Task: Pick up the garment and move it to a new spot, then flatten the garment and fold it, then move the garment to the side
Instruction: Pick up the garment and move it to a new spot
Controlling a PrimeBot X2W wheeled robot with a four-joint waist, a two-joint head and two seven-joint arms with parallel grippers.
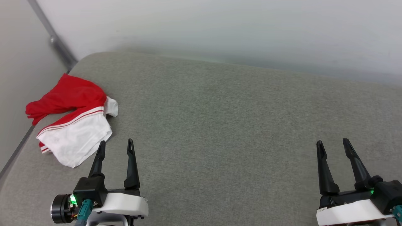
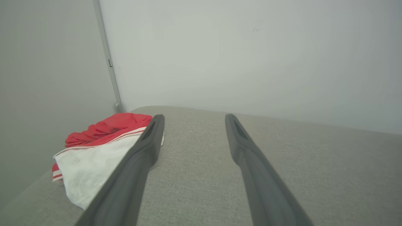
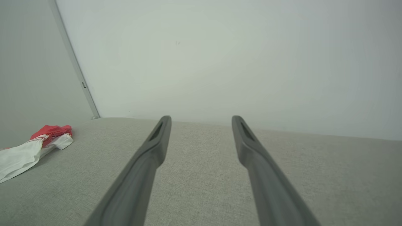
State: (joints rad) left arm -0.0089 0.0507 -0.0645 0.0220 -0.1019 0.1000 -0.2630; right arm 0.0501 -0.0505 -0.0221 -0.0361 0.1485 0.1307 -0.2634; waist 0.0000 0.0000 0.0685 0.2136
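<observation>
Lying crumpled at left on the grey fabric surface [image 1: 220,125], the red, white-sleeved cloth T-shirt [image 1: 73,125] sits just beside the spread left hand [image 1: 116,142]; right hand [image 1: 332,141] spread, well apart.

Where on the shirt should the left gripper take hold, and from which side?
The white sleeve of the shirt: it lies nearest the open left gripper, its loose edge facing it. Come from the near right, probably tilting down to pinch that edge; the wall crowds the shirt's left side.
</observation>
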